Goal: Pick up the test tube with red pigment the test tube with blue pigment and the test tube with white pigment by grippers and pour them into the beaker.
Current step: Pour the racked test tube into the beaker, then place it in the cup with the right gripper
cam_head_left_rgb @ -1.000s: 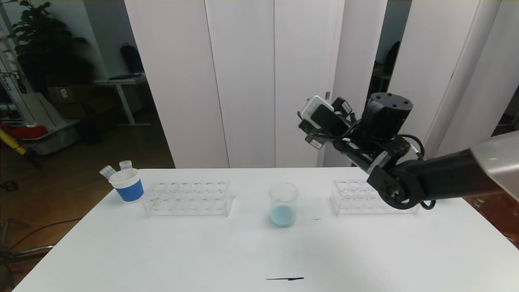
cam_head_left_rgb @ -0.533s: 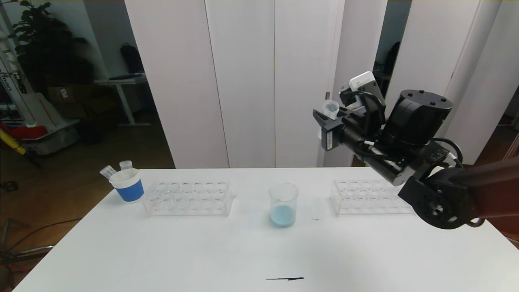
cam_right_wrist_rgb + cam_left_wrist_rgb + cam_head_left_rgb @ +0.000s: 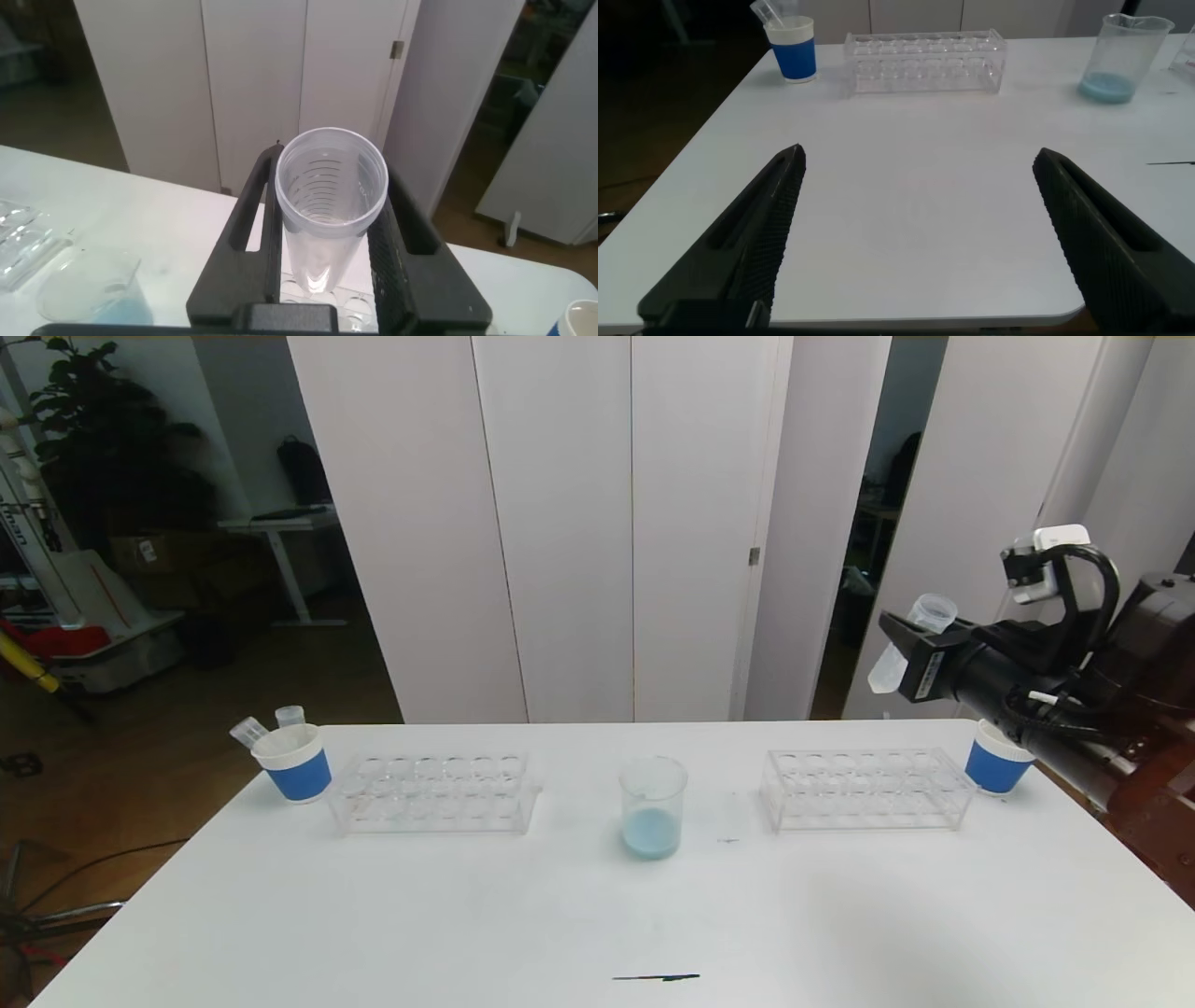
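Two tubes (image 3: pixel 264 725) stand in the left cup (image 3: pixel 293 763) at the left of the head view, their bottoms hidden in it. To its right lies the left rack (image 3: pixel 434 791), its holes empty as far as I can tell. At the centre stands the beaker (image 3: pixel 652 806), a shallow pale-blue layer at its base, so by my reading blue and white pigment have already gone in. Further right are the right rack (image 3: pixel 865 789) and, at its far end, the right cup (image 3: pixel 997 758).

The change is at the right. A second ago the right arm was tilted near the right rack, not far from the beaker; half a second ago it was lifting away with the tube upright. Now the right gripper (image 3: pixel 907 649) sits high at the right edge, above and near the right cup, well apart from the beaker. Its fingers are clamped on the held tube (image 3: pixel 326 215): clear, mouth up, slightly tilted, and empty as far as both views show. I judge the pour done and the tube bound for the right cup.

The left gripper (image 3: pixel 920 243) is parked low over the near table (image 3: pixel 560 915), fingers spread wide, holding nothing.
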Motion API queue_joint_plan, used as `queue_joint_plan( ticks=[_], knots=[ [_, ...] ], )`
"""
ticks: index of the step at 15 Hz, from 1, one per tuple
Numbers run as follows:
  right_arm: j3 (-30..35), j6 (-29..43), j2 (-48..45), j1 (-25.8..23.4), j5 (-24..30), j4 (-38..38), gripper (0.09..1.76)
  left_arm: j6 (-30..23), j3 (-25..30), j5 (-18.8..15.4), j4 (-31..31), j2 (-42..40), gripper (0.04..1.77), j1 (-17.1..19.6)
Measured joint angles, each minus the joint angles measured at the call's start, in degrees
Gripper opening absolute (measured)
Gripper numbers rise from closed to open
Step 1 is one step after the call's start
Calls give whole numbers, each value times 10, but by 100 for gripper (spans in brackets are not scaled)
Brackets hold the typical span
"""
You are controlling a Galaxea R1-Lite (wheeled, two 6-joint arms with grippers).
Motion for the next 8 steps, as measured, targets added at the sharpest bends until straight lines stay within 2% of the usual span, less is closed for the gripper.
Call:
queue_joint_plan(
  ticks=[3, 5, 8],
  knots=[
    [7, 0, -25, -97, 16, -4, 60, 0, 0, 0, 0, 0, 174, 0],
    [-1, 1, -31, -176, 54, -4, 60, 0, 0, 0, 0, 0, 174, 0],
    [-51, 1, -2, -277, 98, -3, 60, 0, 0, 0, 0, 0, 174, 0]
  ],
)
